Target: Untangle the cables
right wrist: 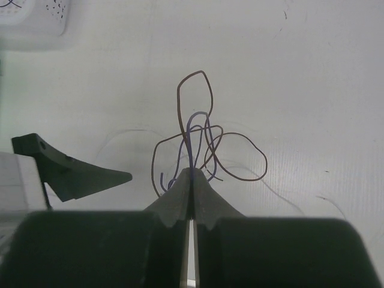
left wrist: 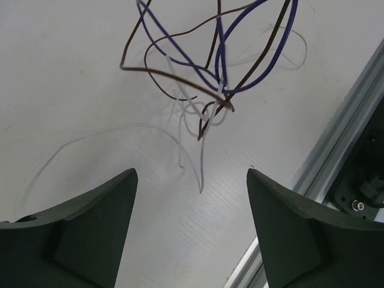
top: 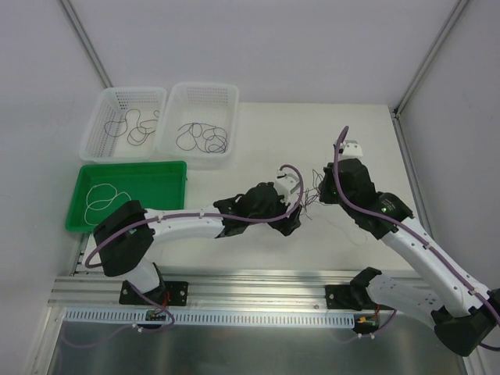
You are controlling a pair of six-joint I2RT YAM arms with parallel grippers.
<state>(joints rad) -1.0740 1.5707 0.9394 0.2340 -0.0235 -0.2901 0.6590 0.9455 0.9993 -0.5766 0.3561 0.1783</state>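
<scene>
White, faintly ribbed tabletop (top: 312, 133) carries the work. The right jaws are pinched tight on the cables (left wrist: 210, 90), a knot of thread-thin brown, purple and white strands in springy loops. It sits mid-tabletop between the arms, right of a green tray (top: 181, 166) and two perforated white baskets (top: 105, 98) that hold loose strands. The left jaws gape wide and empty, just left of the knot. The step looks like singling out one strand. Next, the left jaws should close on one free end, perhaps white, and draw gently.
</scene>
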